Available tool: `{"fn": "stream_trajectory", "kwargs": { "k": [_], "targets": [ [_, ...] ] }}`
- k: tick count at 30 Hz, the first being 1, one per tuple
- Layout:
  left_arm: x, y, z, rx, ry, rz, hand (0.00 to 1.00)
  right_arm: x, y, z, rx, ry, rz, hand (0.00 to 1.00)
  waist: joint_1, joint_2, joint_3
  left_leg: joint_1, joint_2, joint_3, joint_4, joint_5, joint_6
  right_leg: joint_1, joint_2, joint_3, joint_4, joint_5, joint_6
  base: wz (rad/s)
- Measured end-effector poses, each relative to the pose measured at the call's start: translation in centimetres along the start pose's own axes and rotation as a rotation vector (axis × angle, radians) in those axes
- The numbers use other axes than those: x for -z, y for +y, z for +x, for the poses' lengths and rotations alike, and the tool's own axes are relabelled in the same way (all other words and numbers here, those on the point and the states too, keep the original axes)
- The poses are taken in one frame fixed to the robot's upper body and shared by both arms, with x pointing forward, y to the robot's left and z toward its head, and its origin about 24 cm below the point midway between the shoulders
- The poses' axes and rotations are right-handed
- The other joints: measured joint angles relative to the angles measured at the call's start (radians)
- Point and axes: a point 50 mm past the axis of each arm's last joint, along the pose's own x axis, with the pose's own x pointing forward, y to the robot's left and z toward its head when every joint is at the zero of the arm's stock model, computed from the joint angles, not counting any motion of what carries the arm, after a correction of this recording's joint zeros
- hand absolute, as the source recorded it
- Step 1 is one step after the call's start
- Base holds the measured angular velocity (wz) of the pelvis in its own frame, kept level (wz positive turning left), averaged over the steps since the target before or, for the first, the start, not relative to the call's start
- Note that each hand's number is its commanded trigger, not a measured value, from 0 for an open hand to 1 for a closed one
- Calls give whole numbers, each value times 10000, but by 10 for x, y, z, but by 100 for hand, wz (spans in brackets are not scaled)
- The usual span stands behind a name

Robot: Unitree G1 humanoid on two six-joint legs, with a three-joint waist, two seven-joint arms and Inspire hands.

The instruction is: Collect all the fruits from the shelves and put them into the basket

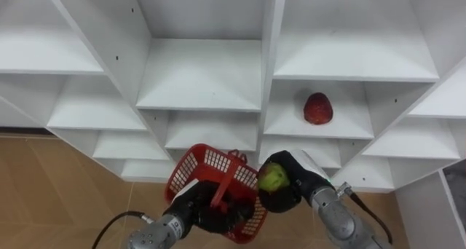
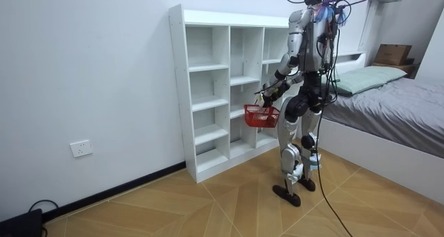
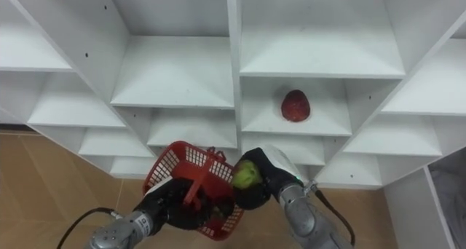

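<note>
My right hand (image 1: pixel 291 183) (image 3: pixel 263 178) is shut on a green fruit (image 1: pixel 273 179) (image 3: pixel 246 175), held at the right rim of a red basket (image 1: pixel 211 178) (image 3: pixel 191 175). My left hand (image 1: pixel 195 209) (image 3: pixel 169 204) grips the basket by its handle, in front of the lower shelves. A red fruit (image 1: pixel 318 108) (image 3: pixel 295 105) lies on a shelf of the white closet (image 1: pixel 204 81) (image 3: pixel 175 78), in the compartment just above my right hand. In the room view I stand facing the closet (image 2: pixel 208 91) with the basket (image 2: pixel 261 116) at hip height.
The closet's other compartments look bare. Wooden floor (image 1: pixel 65 191) runs below and to the left. In the room view a bed (image 2: pixel 388 105) stands behind me on the room view's right, and a wall socket (image 2: pixel 81 148) sits low on the wall.
</note>
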Motion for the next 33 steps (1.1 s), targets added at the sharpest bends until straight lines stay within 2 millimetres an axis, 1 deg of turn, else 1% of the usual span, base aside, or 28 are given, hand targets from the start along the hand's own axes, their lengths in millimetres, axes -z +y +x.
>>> {"fn": "stream_trajectory", "kwargs": {
  "k": [3,6,10,14,19,31,32,33],
  "targets": [
    [0,-1,0,43,-1,56,100,-1,0,3,-17,20,-66,100,5,30,10,0,2,-9,-5,0,0,7,1,1,-9,0,-1,0],
    [-3,-4,1,179,-83,161,100,0,-2,7,6,193,-149,100,7,113,62,4,2,-29,-4,0,0,12,0,6,-3,1,-1,0],
    [-9,-7,3,323,-342,307,100,1,-2,8,60,263,-67,100,153,205,116,2,8,-24,-15,0,-1,-4,8,16,-1,1,-3,0],
    [-14,-9,4,410,-533,386,100,1,1,8,-13,256,195,100,233,215,113,6,13,-27,-58,-1,-2,-6,21,12,-10,1,-3,0],
    [-14,-12,5,540,-526,447,100,-1,2,10,-43,252,475,100,268,214,111,6,0,-25,-93,-1,-1,-19,50,13,-10,1,-1,0],
    [-14,-12,4,538,-520,450,100,1,6,9,-230,359,438,100,245,221,87,12,5,-36,-47,4,-3,-10,43,13,27,1,-2,0],
    [-14,-12,4,538,-520,450,100,1,6,9,-233,357,439,55,245,220,86,11,4,-37,-22,4,-3,-9,43,13,45,1,-2,0],
    [-14,-12,4,538,-520,450,100,1,6,9,-236,355,436,19,245,221,85,11,4,-37,-9,4,-3,-8,43,14,56,1,-2,0]
  ]
}}
